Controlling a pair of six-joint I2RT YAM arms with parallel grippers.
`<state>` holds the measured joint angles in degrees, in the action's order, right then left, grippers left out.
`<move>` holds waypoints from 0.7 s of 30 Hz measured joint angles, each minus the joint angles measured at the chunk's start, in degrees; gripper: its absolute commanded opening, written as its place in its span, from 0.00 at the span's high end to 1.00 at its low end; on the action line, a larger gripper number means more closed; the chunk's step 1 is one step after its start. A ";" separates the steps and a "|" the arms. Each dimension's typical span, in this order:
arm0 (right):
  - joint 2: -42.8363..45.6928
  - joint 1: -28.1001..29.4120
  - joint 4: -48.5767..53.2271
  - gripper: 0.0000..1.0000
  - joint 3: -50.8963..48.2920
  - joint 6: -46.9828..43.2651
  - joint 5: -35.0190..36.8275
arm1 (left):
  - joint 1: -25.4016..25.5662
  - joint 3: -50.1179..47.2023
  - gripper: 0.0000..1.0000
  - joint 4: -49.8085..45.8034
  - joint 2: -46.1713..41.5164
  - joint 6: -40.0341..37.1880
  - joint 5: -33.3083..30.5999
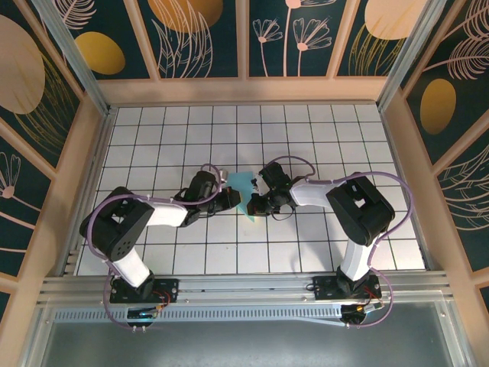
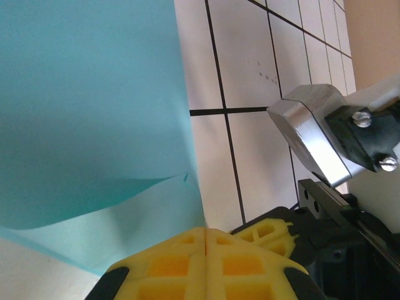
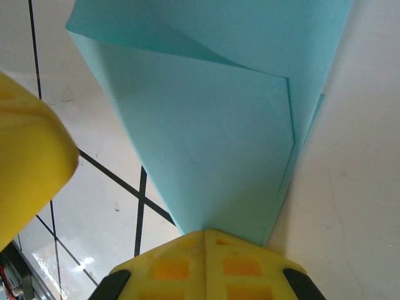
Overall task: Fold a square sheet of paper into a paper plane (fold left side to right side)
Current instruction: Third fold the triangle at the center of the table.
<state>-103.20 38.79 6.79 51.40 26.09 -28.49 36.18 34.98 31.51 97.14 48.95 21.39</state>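
The square sheet of paper, partly folded, lies at the middle of the table, my left claw shut on nothing and my right claw pinched shut on its near edge, I judge to hold its layers aligned.

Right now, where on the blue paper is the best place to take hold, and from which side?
Probably the narrow folded tip of the blue paper, where layers overlap and stiffen it. Come in endwise along the crease, as the right end effector does, shut on it. The left end effector is shut on nothing.
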 measured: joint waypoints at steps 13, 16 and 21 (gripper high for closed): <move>-0.11 0.24 1.16 1.00 0.66 -0.11 0.72 | 0.00 2.67 1.00 -2.05 5.79 -0.26 -3.30; -0.22 0.33 1.70 1.00 1.03 -0.22 1.11 | 0.15 3.74 1.00 -3.19 6.34 -0.28 -3.87; -0.24 0.35 1.84 1.00 1.07 -0.22 1.22 | 0.17 4.37 1.00 -4.20 6.54 -0.22 -4.13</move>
<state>-103.44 39.13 8.62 52.47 25.87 -27.27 36.36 39.35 27.31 103.68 48.73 17.26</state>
